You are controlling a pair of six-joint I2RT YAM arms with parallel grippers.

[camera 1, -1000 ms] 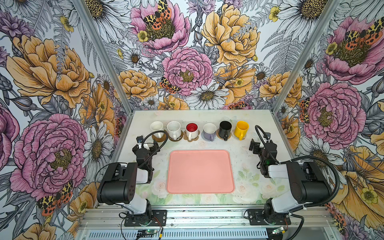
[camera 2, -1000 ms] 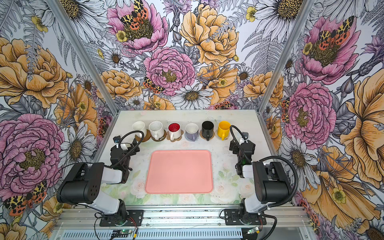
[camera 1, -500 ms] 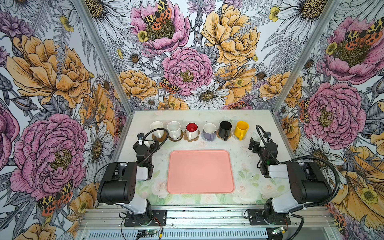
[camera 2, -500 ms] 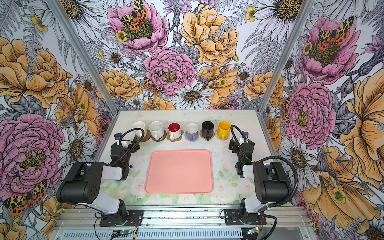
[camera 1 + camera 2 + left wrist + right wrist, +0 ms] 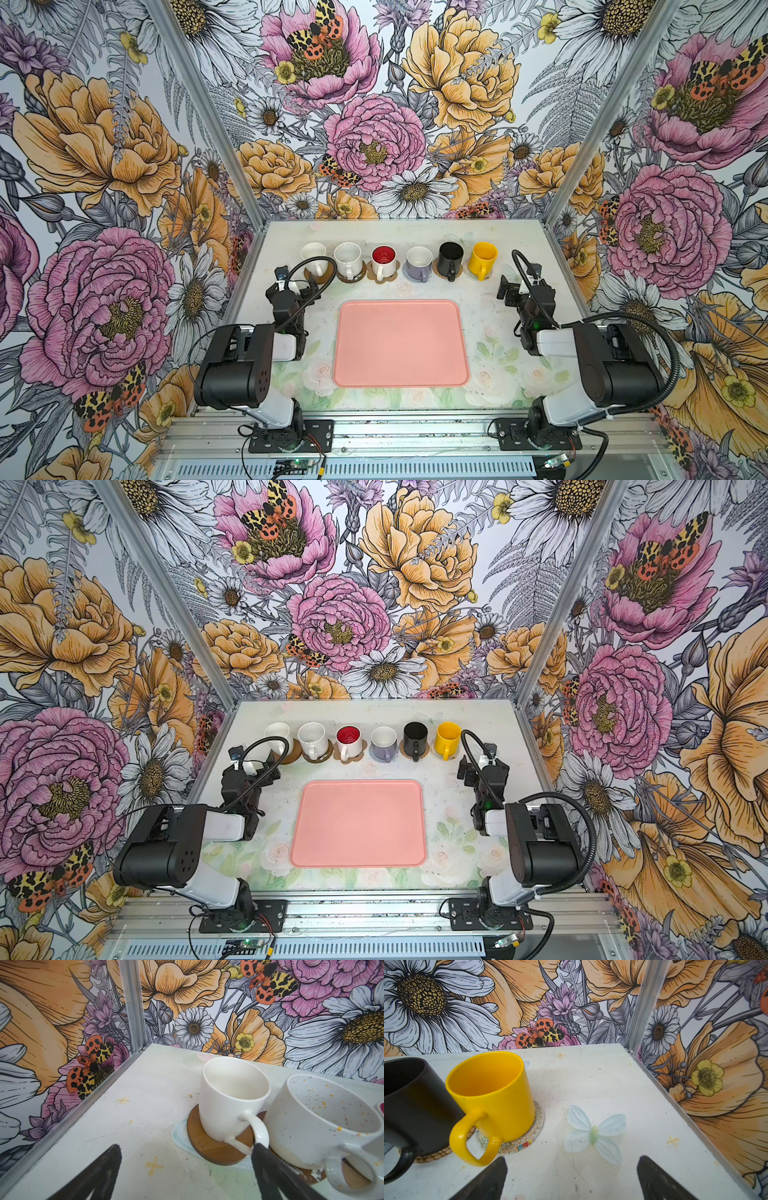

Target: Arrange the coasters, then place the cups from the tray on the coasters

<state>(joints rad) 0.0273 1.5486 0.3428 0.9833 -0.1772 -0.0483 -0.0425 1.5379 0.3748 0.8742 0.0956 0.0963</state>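
Six cups are seen in a row along the far side of the surface [image 5: 490, 232], each set upright on its own coaster, with handles turned toward the tray [image 5: 401, 345]. The tray is laid flat in the middle of the surface, nearer the arm bases, well apart from the row.

From the left of both top views, the row is made up of:
- a cream cup [image 5: 230, 1097] on a brown disc [image 5: 216, 1147]
- a speckled white cup [image 5: 324, 1122] on a second brown disc [image 5: 303, 1169]
- a white cup with a red interior [image 5: 383, 258] on a tan paw-print coaster [image 5: 390, 277]
- a lavender cup [image 5: 419, 262] on a grey-blue mat [image 5: 407, 275]
- a black cup [image 5: 411, 1105] on a tan rattan round [image 5: 436, 1154]
- a yellow cup [image 5: 494, 1095] on a pale woven round [image 5: 519, 1145]

The left jaws are spread wide and nothing is held between them. In the left wrist view one tip is seen just beside the cream cup's handle — whether it is touched cannot be told. The other tip is held over bare surface.

The right jaws are likewise spread wide, with nothing gripped. They are held over the surface to the right of the yellow cup, near a pale blue butterfly [image 5: 593, 1134] printed there — clear of the cup and its coaster.
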